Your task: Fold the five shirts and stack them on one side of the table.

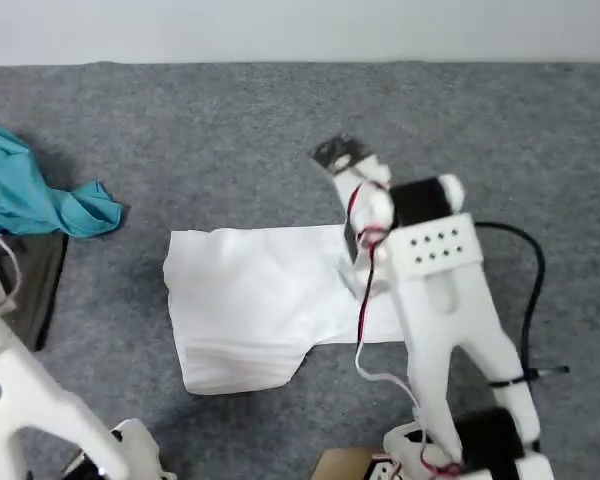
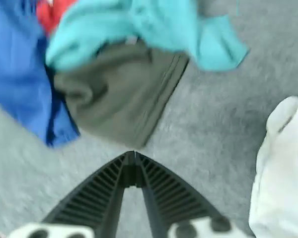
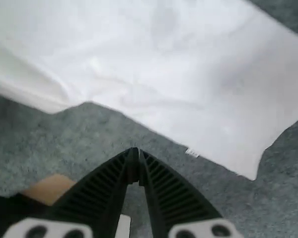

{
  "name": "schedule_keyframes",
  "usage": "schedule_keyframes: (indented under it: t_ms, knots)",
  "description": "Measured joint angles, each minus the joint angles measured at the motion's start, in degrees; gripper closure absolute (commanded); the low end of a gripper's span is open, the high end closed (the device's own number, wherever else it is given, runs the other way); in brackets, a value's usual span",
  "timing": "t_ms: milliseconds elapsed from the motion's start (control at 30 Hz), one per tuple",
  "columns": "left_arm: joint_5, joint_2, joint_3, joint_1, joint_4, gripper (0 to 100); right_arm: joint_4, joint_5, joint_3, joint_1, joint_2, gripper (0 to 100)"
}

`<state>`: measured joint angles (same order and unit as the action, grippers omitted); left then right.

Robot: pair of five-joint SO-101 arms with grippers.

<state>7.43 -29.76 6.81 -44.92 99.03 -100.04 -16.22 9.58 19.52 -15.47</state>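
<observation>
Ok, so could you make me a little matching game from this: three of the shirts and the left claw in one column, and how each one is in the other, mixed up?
Things:
1. white shirt
2. teal shirt
3. dark olive shirt
4. left gripper

States:
A. shut, holding nothing
B. partly covered by another shirt
C. spread out on its own, apart from the other shirts
D. crumpled, lying on top of another shirt

Pairs: 1-C, 2-D, 3-B, 4-A
</observation>
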Motion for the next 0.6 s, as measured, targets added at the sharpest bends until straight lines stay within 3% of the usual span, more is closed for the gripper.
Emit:
schedule_keyframes:
  t_ms: [367, 600]
  knots:
    - [-5.01, -11.34, 20.75, -0.79, -8.26, 100, 4.13, -4.22, 11.16, 2.37, -6.42, 98.8]
    - [-3.69, -20.31, 30.15, -0.79, -14.68, 100, 11.96, -4.40, 16.35, 13.10, -6.59, 98.8]
